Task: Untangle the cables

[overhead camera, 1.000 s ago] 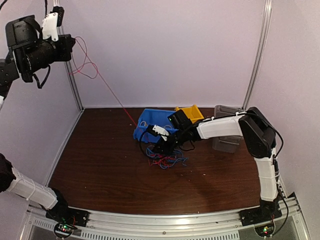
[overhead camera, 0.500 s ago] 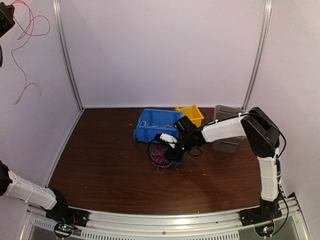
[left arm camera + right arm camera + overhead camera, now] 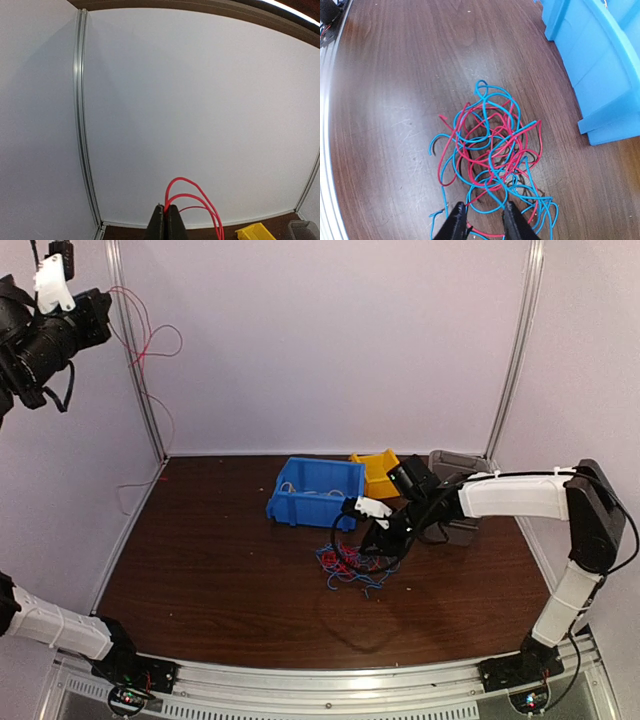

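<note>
The cables (image 3: 350,565) are a knot of thin red and blue strands on the brown table, right of centre. In the right wrist view the tangle (image 3: 490,150) lies just ahead of my right gripper (image 3: 485,217). Its jaws stand apart, with blue and red loops lying between the fingertips (image 3: 457,215). From above, the right gripper (image 3: 375,540) hovers low over the tangle. My left gripper (image 3: 105,302) is raised high at the top left, shut on a single red cable (image 3: 200,192). That red cable (image 3: 150,340) hangs free in loops against the back wall.
A blue bin (image 3: 315,490) stands behind the tangle, with a yellow bin (image 3: 378,470) and a grey container (image 3: 450,458) to its right. The blue bin (image 3: 600,65) is close on the right wrist's right side. A metal frame post (image 3: 135,370) runs just beside the left gripper.
The red cable, stretched taut from the tangle a second ago, now hangs free from the raised left gripper. The right gripper and the tangle have shifted right and nearer.
</note>
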